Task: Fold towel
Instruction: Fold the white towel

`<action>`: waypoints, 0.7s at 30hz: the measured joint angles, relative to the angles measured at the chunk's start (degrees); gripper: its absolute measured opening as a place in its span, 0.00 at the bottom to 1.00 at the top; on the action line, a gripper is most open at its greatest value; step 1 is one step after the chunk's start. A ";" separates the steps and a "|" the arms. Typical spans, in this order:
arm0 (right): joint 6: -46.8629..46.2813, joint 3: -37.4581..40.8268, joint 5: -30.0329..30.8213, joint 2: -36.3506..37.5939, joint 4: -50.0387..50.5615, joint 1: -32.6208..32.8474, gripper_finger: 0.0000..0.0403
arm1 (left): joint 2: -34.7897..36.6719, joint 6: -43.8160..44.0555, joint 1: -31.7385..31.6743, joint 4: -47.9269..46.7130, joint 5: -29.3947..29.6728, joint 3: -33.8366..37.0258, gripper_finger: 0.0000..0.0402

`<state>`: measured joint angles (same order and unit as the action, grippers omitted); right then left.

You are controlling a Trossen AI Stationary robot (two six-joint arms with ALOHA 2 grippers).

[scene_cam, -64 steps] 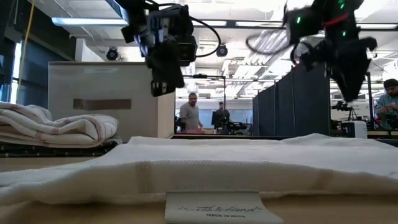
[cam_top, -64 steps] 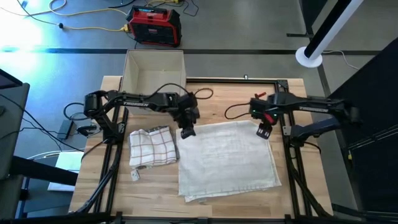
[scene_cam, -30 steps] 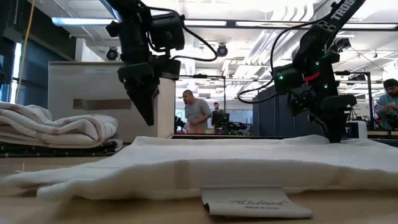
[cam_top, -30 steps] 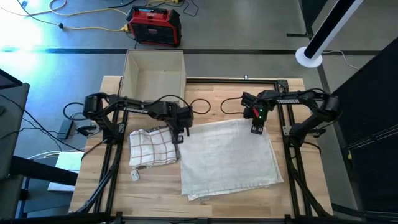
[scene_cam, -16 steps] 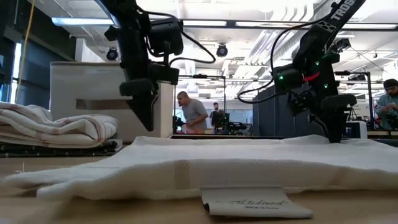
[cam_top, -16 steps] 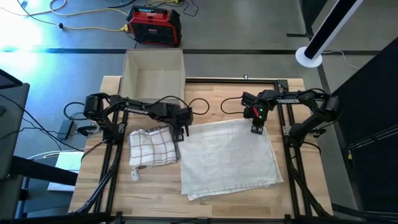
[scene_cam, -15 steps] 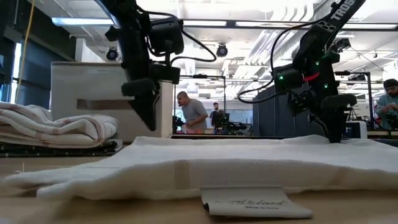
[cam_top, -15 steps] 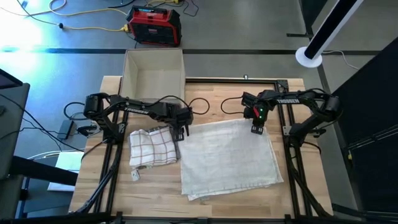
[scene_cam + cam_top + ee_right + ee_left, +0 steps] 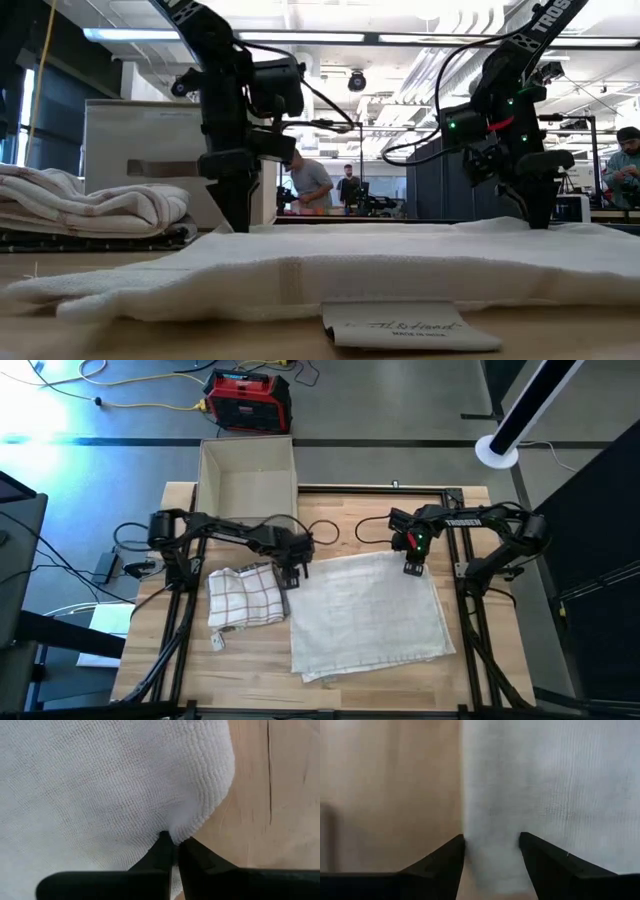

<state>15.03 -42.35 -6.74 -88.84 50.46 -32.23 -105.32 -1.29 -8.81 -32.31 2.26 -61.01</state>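
High view: a white towel (image 9: 368,615) lies spread at the centre of the wooden table (image 9: 250,665). At centre right, the right tool (image 9: 411,568) is pinched closed on the towel's upper right corner. At centre left, the left tool (image 9: 291,577) straddles the upper left corner, its fingers (image 9: 440,865) parted. A folded checked towel (image 9: 244,597) lies at left, below a cardboard box (image 9: 247,478).

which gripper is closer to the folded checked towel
Left. The left gripper sits between the checked towel and the white towel; the right gripper pinches the white towel's far corner.
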 joint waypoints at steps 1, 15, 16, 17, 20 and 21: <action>0.00 0.00 -0.06 0.00 0.02 0.00 0.01 | -0.70 0.82 0.03 0.09 -0.13 -0.14 0.47; -1.84 -0.08 -0.41 3.73 0.74 0.09 0.00 | 2.33 8.23 -0.23 -5.20 -1.71 -0.05 0.04; -2.74 -0.61 -0.33 4.77 1.39 0.09 0.00 | 3.04 8.64 -0.18 -7.17 -0.38 -0.69 0.04; -3.68 -1.20 0.35 5.94 2.14 0.09 0.00 | 3.70 8.73 -0.17 -8.93 1.39 -1.58 0.04; -5.80 -3.09 3.36 9.51 5.49 0.09 0.00 | 5.68 8.69 -0.18 -12.86 7.69 -4.01 0.02; -6.05 -3.72 4.37 10.80 6.40 0.09 0.00 | 6.17 8.65 -0.40 -13.72 9.51 -4.77 0.02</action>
<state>8.98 -46.07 -2.37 -78.04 56.86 -32.14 -99.15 7.36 -9.21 -46.03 11.76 -65.79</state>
